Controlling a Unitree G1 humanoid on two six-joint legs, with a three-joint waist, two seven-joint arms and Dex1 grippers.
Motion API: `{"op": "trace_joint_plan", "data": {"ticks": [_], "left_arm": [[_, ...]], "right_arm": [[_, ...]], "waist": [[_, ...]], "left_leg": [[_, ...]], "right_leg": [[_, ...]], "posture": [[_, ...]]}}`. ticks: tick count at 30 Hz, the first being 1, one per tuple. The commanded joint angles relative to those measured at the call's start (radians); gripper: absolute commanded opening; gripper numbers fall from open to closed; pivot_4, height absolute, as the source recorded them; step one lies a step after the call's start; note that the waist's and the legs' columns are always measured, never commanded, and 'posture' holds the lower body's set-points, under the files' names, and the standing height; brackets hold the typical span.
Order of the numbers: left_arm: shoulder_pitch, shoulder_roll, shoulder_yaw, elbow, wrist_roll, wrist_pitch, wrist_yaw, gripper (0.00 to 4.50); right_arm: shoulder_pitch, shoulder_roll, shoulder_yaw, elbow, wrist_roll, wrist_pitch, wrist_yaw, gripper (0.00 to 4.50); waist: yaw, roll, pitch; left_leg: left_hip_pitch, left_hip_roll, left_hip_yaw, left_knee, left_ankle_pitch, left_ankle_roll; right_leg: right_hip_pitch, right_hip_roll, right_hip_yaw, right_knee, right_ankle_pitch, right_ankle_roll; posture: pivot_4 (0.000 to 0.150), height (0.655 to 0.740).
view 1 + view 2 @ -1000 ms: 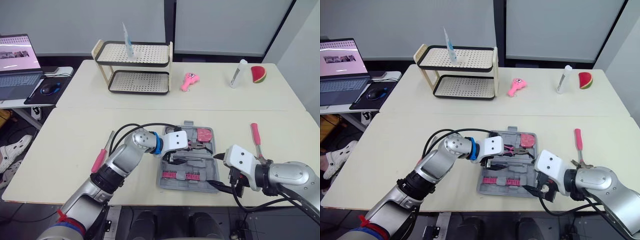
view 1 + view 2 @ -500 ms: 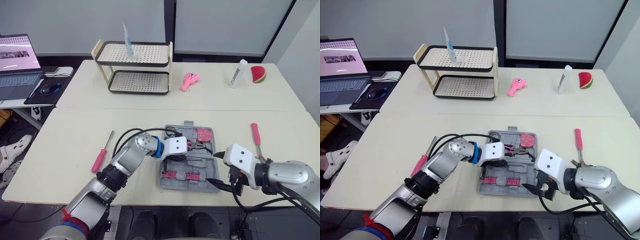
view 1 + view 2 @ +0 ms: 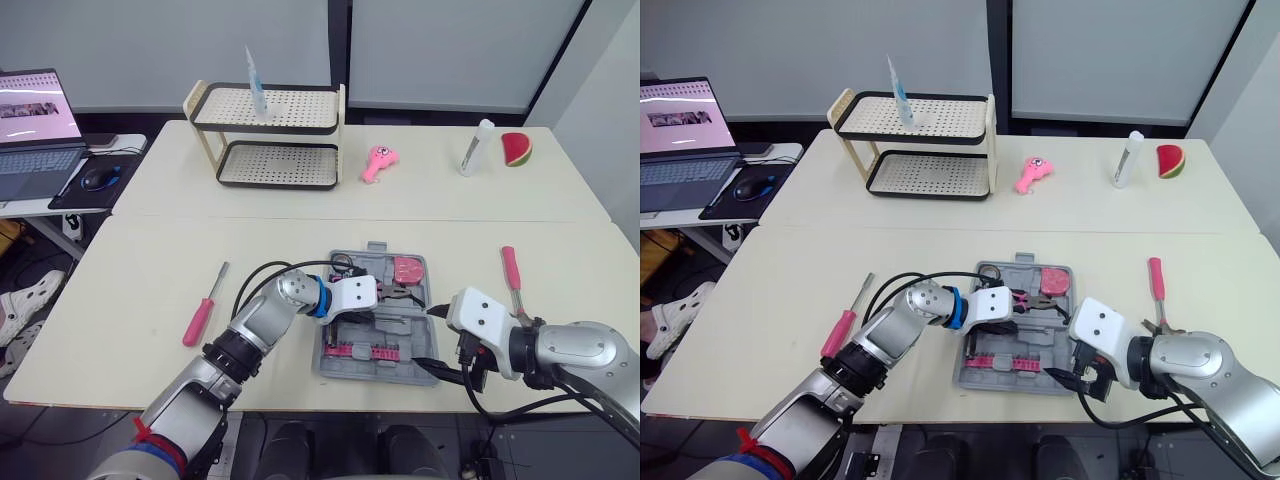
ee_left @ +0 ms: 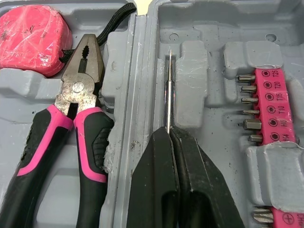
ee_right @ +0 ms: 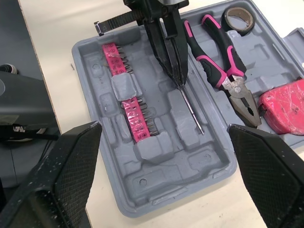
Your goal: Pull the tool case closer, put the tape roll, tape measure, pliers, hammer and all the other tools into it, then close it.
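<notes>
1. The right hand [image 3: 426,338] is at the front edge of the table [image 3: 150,260], by the near right corner of the tool case [image 3: 380,368]. Its two fingers are spread wide and hold nothing.
2. The tool case lies open and flat near the front edge of the table, between the two arms.
3. The near half of the case holds two pink bit holders [image 4: 273,107] seated in their moulded slots.
4. The left hand [image 4: 168,133] reaches into the case from the left. Its fingers are pressed together on the near end of a thin metal shaft [image 4: 167,90], which lies in a groove beside the bit holders.
5. The far half of the case holds the pliers [image 4: 76,95] with pink and black handles. The pink tape measure [image 4: 33,40] is just beside their jaws in the far right corner. The black tape roll [image 5: 239,19] is in the far left corner.
6. A pink-handled screwdriver [image 3: 203,312] lies on the table well to the left of the case. Another pink-handled tool [image 3: 510,265] lies to its right; its type cannot be told.
7. The far table carries a two-tier rack [image 3: 265,126], a pink toy [image 3: 380,160], a white tube [image 3: 477,146] and a watermelon slice [image 3: 517,148].
8. A laptop [image 3: 35,130] stands open on a side table at far left.
</notes>
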Motion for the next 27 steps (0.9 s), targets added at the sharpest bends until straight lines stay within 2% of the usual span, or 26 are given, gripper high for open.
{"op": "trace_joint_plan", "data": {"ticks": [1, 5, 8, 12, 16, 22, 27], "left_arm": [[0.017, 0.006, 0.025, -0.051, -0.019, 0.065, -0.006, 0.03], [0.018, 0.059, 0.117, -0.218, -0.109, 0.184, -0.041, 0.03], [0.062, 0.147, 0.246, -0.351, -0.214, 0.258, -0.068, 0.03], [0.177, 0.269, 0.497, -0.436, -0.351, 0.273, -0.055, 0.03], [0.337, 0.358, 0.742, -0.430, -0.415, 0.217, -0.003, 0.03], [0.531, 0.345, 1.026, -0.296, -0.436, 0.111, 0.179, 0.03], [0.639, 0.284, 1.152, -0.175, -0.450, -0.003, 0.315, 0.03]], "right_arm": [[-0.022, 0.006, -0.030, -0.032, 0.007, -0.019, -0.001, 4.50], [-0.029, 0.027, -0.062, -0.029, 0.027, -0.042, 0.003, 4.50], [-0.017, 0.044, -0.115, -0.025, 0.042, -0.066, 0.008, 4.50], [0.020, 0.051, -0.209, 0.032, -0.012, -0.175, 0.006, 4.50], [0.100, 0.078, -0.354, 0.169, -0.076, -0.363, 0.026, 4.50], [0.237, 0.157, -0.561, 0.323, -0.070, -0.483, 0.039, 4.50], [0.354, 0.231, -0.630, 0.468, -0.114, -0.585, 0.042, 4.50]], "waist": [[0.000, 0.000, 0.000], [-0.003, 0.000, 0.000], [-0.005, 0.000, 0.000], [-0.006, 0.000, 0.000], [-0.003, 0.000, 0.000], [0.012, 0.000, 0.000], [0.011, 0.000, 0.000]], "left_leg": [[0.000, 0.000, 0.000, 0.000, 0.000, 0.000], [0.000, 0.000, 0.000, 0.000, 0.000, 0.000], [0.000, 0.001, 0.000, 0.000, 0.000, 0.000], [0.000, 0.002, -0.001, -0.001, 0.000, 0.000], [0.000, 0.002, -0.001, -0.001, 0.000, 0.000], [0.000, 0.000, -0.001, -0.001, 0.000, 0.000], [0.002, 0.000, 0.000, -0.002, 0.000, 0.000]], "right_leg": [[0.000, 0.000, 0.000, 0.000, 0.000, 0.000], [-0.001, 0.000, 0.000, 0.001, 0.000, 0.000], [-0.001, 0.001, 0.000, 0.001, 0.000, 0.000], [-0.002, 0.001, 0.001, 0.001, 0.000, 0.000], [-0.002, 0.001, 0.001, 0.000, 0.000, 0.000], [-0.001, -0.001, 0.001, 0.000, 0.000, 0.000], [0.000, -0.002, 0.002, 0.000, 0.000, 0.000]], "posture": [[0.150, 0.7290], [0.150, 0.7290], [0.150, 0.7290], [0.150, 0.7290], [0.150, 0.7290], [0.150, 0.7290], [0.150, 0.7290]]}}
